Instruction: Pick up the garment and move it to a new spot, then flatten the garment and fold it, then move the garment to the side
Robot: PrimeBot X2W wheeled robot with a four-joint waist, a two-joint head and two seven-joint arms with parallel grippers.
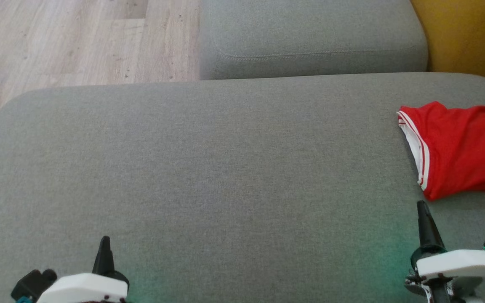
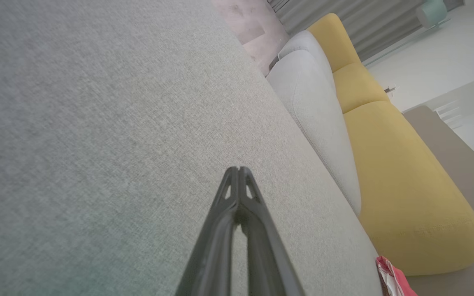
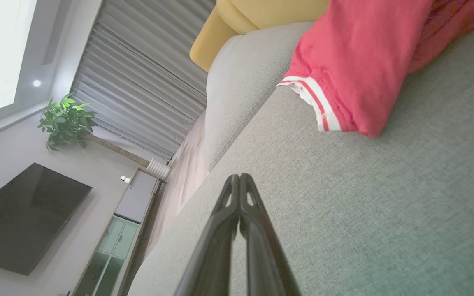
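Head view: the broad grey cushion [image 1: 209, 168] is being seen spread before the robot. On its right end the red garment [image 1: 461, 147] is lying crumpled, its white-striped hem turned leftward and its bulk being cut off by the picture's right edge. Its long axis is judged to be running across the cushion. The right gripper [image 1: 422, 208] is being pointed at it from close by, near but apart, jaws pressed together on nothing. The left gripper [image 1: 105, 242], likewise clenched and empty, is being held well apart, so the right arm is judged the nearer.
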